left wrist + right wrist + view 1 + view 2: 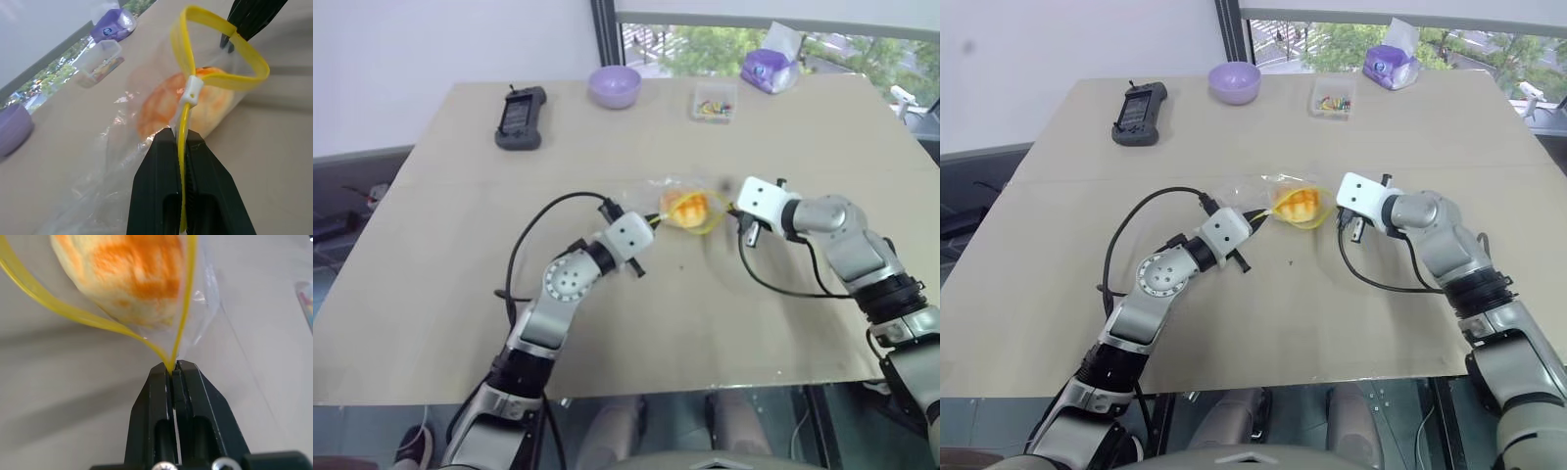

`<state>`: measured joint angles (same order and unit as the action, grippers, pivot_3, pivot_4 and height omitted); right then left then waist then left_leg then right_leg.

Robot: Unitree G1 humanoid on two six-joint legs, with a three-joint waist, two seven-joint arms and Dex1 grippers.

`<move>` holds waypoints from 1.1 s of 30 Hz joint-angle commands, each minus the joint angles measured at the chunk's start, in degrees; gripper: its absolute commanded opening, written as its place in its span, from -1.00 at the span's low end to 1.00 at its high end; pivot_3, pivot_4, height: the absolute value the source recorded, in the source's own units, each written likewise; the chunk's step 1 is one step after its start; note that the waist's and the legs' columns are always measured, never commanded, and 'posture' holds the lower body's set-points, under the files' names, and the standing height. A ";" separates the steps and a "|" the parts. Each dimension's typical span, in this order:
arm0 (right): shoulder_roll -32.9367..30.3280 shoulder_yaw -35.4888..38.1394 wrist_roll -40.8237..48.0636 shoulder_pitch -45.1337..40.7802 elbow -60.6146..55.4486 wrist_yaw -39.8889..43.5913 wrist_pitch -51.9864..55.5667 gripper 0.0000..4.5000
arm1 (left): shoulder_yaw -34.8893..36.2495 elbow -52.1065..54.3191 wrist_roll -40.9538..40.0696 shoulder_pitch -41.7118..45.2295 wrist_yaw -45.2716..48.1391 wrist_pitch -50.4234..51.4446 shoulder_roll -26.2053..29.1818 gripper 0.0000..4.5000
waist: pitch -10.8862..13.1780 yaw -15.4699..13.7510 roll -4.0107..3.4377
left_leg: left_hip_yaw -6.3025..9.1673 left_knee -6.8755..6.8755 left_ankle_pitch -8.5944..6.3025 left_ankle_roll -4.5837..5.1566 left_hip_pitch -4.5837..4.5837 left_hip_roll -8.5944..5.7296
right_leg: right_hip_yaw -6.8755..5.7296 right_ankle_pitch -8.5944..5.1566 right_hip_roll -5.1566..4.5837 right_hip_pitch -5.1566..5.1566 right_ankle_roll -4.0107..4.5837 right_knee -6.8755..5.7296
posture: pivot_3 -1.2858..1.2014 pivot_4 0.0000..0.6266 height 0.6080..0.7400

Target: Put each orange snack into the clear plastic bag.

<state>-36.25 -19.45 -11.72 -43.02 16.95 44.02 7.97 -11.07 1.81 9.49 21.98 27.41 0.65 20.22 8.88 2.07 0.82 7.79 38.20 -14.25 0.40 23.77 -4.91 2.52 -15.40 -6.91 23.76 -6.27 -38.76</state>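
Here both hands (180, 147) (171, 369) pinch the clear plastic bag's (122, 161) yellow seal edge.

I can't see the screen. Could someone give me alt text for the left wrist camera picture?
The left gripper is pinched shut on the yellow seal strip of the clear plastic bag, with the orange snack inside. The right gripper holds the strip's far end; behind stand a small clear box and purple bowl.

On the tan table (431, 294): black handheld controller (521, 117), purple bowl (614, 85), small clear box (715, 102), purple tissue pack (770, 67).
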 commanded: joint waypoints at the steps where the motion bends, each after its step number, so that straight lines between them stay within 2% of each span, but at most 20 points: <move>1: -1.61 4.57 -0.82 -4.77 0.76 -2.92 -1.70 -0.97 | 4.38 -0.79 0.08 4.67 -4.76 -1.13 -0.42 -1.00 | 0.00 -0.01 0.00 | 0.00 0.00 0.00 0.00 0.00 -0.01 | -0.01 0.00 0.01 0.00 0.00 0.00 | 0.03 -0.52 1.00; 5: -2.27 8.14 -1.06 -10.72 2.18 -7.08 -1.40 -0.97 | 7.17 -2.75 -0.48 10.84 -8.32 -0.71 -0.89 -1.00 | 0.03 0.06 0.02 | -0.01 0.00 0.00 0.00 0.02 -0.03 | -0.01 0.00 0.00 0.01 0.00 0.01 | 0.03 -0.52 1.00; 8: -2.24 9.60 0.10 -12.31 -0.08 -6.66 -0.08 -0.97 | 7.97 -2.02 -1.93 13.69 -8.65 1.59 -1.59 -1.00 | 0.03 0.07 0.02 | 0.00 -0.03 0.00 -0.01 0.06 -0.03 | -0.01 0.00 0.00 0.05 0.00 0.06 | 0.03 -0.52 1.00; 12: -2.71 9.36 -0.07 -10.43 -3.25 -4.63 0.52 -0.97 | 6.73 -1.58 -2.30 12.82 -7.54 1.75 -1.55 -1.00 | 0.02 0.17 0.02 | -0.01 -0.08 0.00 0.00 0.06 -0.02 | -0.01 0.00 -0.01 0.03 0.00 0.16 | 0.03 -0.52 1.00; 17: -4.28 8.90 0.90 -4.06 -10.38 0.10 3.08 -0.97 | 4.37 0.07 -2.18 7.19 -5.32 1.46 -1.09 -1.00 | 0.03 0.18 0.01 | 0.00 -0.10 0.00 0.00 0.06 -0.01 | 0.00 0.00 -0.01 0.03 0.00 0.16 | 0.03 -0.52 1.00; 20: -5.54 9.01 1.46 -1.43 -13.97 2.78 4.70 -0.65 | 4.01 1.08 -2.32 5.60 -5.19 2.31 -1.59 -1.00 | 0.04 0.09 0.01 | -0.01 -0.07 0.00 0.00 0.07 -0.02 | 0.00 0.00 -0.02 0.04 0.00 0.11 | 0.03 -0.52 1.00; 22: -7.38 8.48 2.85 0.97 -17.60 6.86 8.57 -0.27 | 3.65 1.56 -2.45 4.76 -4.75 2.49 -1.70 -1.00 | 0.04 0.02 0.01 | 0.00 -0.05 0.00 0.00 0.05 -0.02 | 0.00 0.00 -0.01 0.03 0.00 0.07 | 0.03 -0.52 1.00; 23: -8.80 8.01 3.46 2.19 -19.63 9.29 9.34 -0.01 | 3.55 1.71 -2.44 4.47 -4.67 2.53 -1.77 -1.00 | 0.04 -0.02 0.01 | 0.00 -0.05 0.00 0.00 0.05 -0.02 | -0.01 0.00 -0.01 0.03 0.00 0.08 | 0.03 -0.52 1.00; 24: -9.75 7.85 3.94 2.97 -21.25 10.88 10.48 0.14 | 3.51 1.86 -2.44 4.26 -4.63 2.64 -1.85 -1.00 | 0.04 -0.05 0.01 | 0.01 -0.05 0.00 0.00 0.06 -0.01 | -0.01 0.00 -0.01 0.02 0.00 0.09 | 0.03 -0.52 1.00; 28: -11.98 8.30 7.94 3.00 -27.83 17.16 14.38 0.14 | 3.12 2.45 -2.44 3.92 -4.27 3.17 -2.32 -1.00 | 0.04 0.11 0.01 | -0.03 -0.04 0.00 0.01 0.05 -0.01 | 0.01 0.00 -0.02 0.02 0.00 0.08 | 0.03 -0.52 1.00; 33: -9.49 8.01 11.80 -2.96 -33.10 19.12 17.15 0.14 | 2.53 2.66 -2.40 3.94 -3.53 2.77 -2.52 -1.00 | 0.04 0.18 0.01 | -0.02 -0.04 0.00 0.01 0.02 0.03 | 0.00 0.00 0.02 0.02 0.00 0.04 | 0.03 -0.52 1.00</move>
<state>-46.36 -12.64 -1.24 -43.27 -13.22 63.04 24.87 -8.96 1.70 7.58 25.72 23.69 4.27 17.57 8.92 2.25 0.83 7.78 38.16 -14.25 0.40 23.80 -4.88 2.52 -15.40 -6.90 23.77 -6.28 -38.72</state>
